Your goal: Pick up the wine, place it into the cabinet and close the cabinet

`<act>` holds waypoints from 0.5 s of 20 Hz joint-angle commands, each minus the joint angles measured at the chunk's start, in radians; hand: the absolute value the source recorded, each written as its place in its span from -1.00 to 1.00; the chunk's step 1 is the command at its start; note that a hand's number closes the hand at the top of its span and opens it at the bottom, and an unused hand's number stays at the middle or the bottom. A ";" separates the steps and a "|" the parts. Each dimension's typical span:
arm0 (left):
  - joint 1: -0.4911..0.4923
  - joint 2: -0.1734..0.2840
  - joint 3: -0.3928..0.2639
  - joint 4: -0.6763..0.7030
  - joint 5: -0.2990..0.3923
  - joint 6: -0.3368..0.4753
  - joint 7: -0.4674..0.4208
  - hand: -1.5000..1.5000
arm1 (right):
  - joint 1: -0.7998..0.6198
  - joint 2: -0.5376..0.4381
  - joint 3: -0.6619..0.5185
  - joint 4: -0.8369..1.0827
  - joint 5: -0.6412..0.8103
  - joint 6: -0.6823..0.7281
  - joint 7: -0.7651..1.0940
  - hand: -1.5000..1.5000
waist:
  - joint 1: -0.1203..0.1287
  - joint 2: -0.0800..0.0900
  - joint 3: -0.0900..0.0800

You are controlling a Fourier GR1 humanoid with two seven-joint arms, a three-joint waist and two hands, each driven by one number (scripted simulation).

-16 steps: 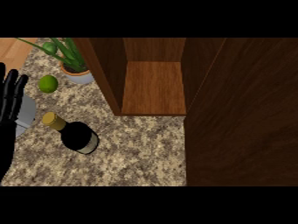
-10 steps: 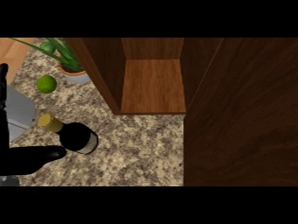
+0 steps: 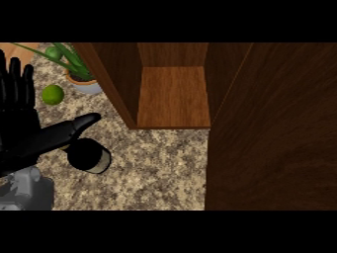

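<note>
On the tabletop [image 3: 163,168], the wine bottle [image 3: 89,157] stands at seven o'clock from the open cabinet [image 3: 172,96]; the lime [image 3: 52,94] and potted plant [image 3: 80,79], perhaps touching the cabinet, lie at eleven o'clock from the bottle.

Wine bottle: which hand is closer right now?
Left. The left hand is immediately left of the wine bottle, fingers straight up, thumb stretched across its neck end; I can't tell if they touch. The right hand is not in view.
</note>
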 commanded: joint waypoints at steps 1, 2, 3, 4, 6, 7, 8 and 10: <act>-0.057 -0.011 -0.022 0.029 -0.021 0.079 0.040 -1.00 | -0.045 -0.023 -0.039 -0.059 -0.070 0.000 0.115 -1.00 | 0.008 0.001 0.000; -0.056 -0.011 0.003 0.090 0.021 0.054 -0.018 -1.00 | 0.029 -0.019 -0.052 -0.071 -0.099 0.034 0.072 -1.00 | 0.005 0.001 0.000; -0.059 -0.012 -0.031 0.010 -0.011 0.080 0.065 -1.00 | 0.025 -0.005 -0.037 -0.056 -0.077 0.033 0.064 -1.00 | 0.007 0.000 0.001; -0.100 -0.012 -0.051 0.119 -0.001 0.122 -0.009 -1.00 | -0.090 -0.059 -0.115 -0.029 -0.143 0.026 0.136 -1.00 | 0.007 0.002 0.000; -0.074 -0.012 -0.071 0.062 -0.032 0.118 0.018 -1.00 | -0.050 -0.017 -0.070 -0.095 -0.105 0.004 0.157 -1.00 | 0.009 0.000 0.000; -0.124 -0.012 -0.088 0.095 -0.040 0.143 0.043 -1.00 | -0.031 0.044 0.055 -0.100 0.021 -0.041 0.146 -1.00 | 0.008 0.001 0.000; -0.016 -0.002 -0.062 -0.009 -0.007 0.076 0.034 -1.00 | -0.085 0.000 -0.027 -0.099 -0.048 -0.035 0.204 -1.00 | 0.012 0.000 0.000; -0.036 0.001 -0.072 -0.007 -0.039 0.113 0.073 -1.00 | 0.005 0.015 -0.048 -0.075 -0.062 0.036 0.096 -1.00 | 0.009 0.000 0.001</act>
